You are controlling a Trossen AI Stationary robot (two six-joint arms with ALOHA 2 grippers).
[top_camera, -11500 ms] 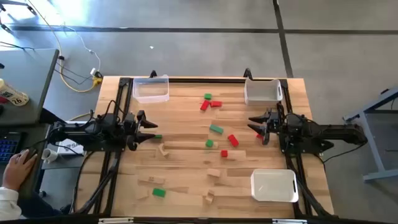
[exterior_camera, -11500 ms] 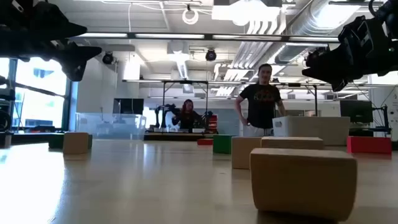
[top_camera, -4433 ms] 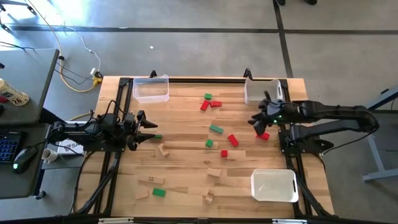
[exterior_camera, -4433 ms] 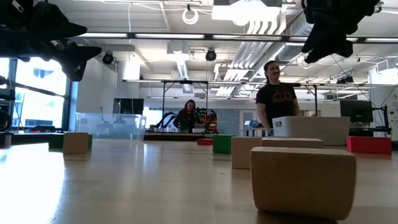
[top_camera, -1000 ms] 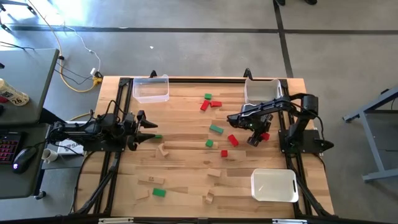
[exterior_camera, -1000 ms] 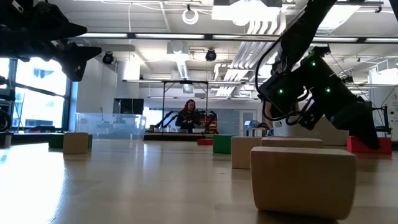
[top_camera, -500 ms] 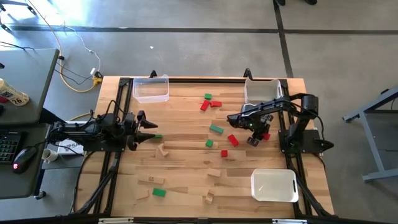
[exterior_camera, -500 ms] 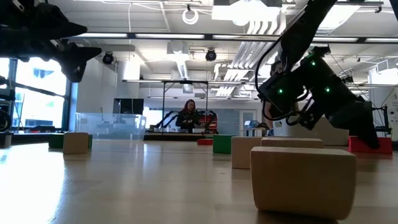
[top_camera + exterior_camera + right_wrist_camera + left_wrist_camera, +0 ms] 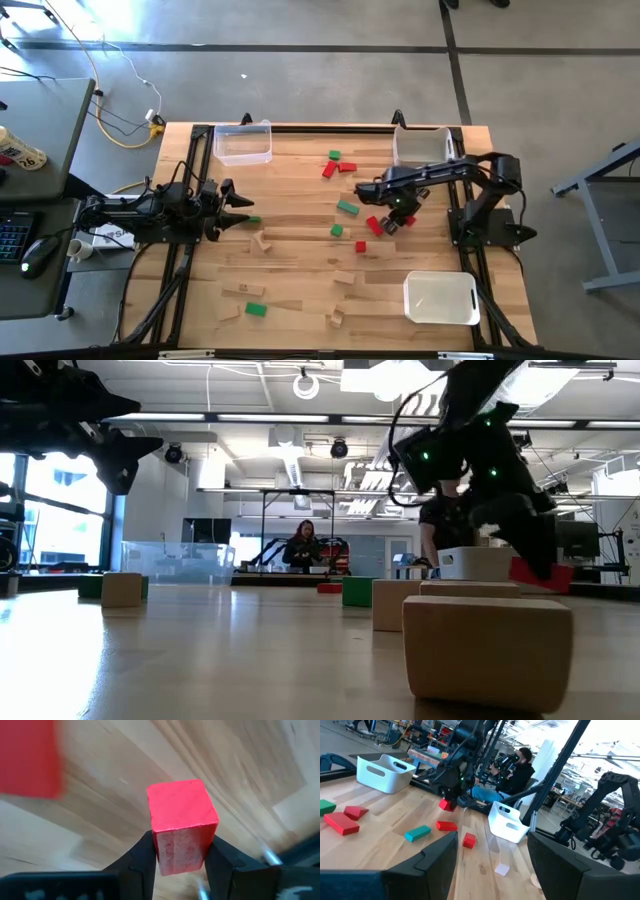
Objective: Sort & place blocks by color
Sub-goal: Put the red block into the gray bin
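Gripping a red block (image 9: 181, 822), the right gripper (image 9: 396, 221) has its jaws closed on the block's sides, holding it above the tabletop (image 9: 300, 260) right of centre, beside another red block (image 9: 374, 225); other red, green and plain blocks lie scattered; the left gripper (image 9: 244, 208) waits at the left edge, jaws open.

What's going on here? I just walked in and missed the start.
A two-armed robot is sorting small coloured blocks on a wooden table. The right end effector is shut on a red block and holds it above the table's middle. The left end effector waits open at the left edge. Red, green and plain blocks lie scattered; the visible bins look empty.
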